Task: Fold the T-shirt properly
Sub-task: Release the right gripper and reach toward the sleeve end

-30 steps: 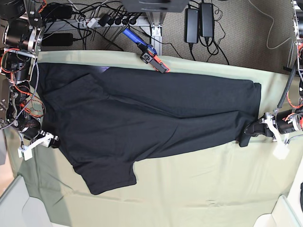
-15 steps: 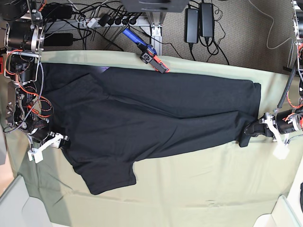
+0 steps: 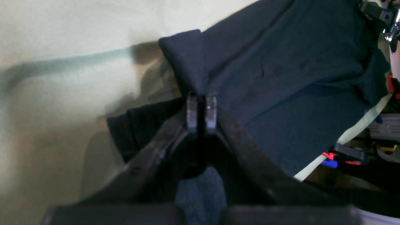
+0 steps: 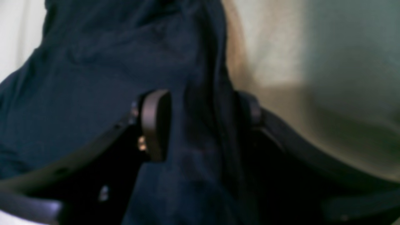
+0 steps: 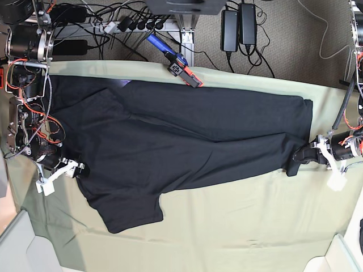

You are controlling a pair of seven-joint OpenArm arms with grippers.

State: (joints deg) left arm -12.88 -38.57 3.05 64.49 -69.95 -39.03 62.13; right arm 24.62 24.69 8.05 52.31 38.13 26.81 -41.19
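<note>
The black T-shirt (image 5: 181, 141) lies spread across the pale green cloth (image 5: 255, 226), one sleeve pointing to the front left. My left gripper (image 5: 295, 161) is at the shirt's right end. In the left wrist view it (image 3: 201, 112) is shut on a pinched fold of the T-shirt (image 3: 281, 78). My right gripper (image 5: 76, 169) is at the shirt's left edge. In the right wrist view its fingers (image 4: 154, 125) stand apart with a bunch of the T-shirt (image 4: 93, 62) between them. The orange tag and the label are not visible.
A blue and orange clamp (image 5: 178, 63) grips the table's back edge. Power bricks (image 5: 238, 28) and cables lie on the floor behind. A white bin corner (image 5: 334, 258) shows at the front right, and another at the front left (image 5: 22, 249).
My right gripper has moved rightward onto the shirt's left edge, its arm leaning in. The left gripper and the shirt's right end have not moved.
</note>
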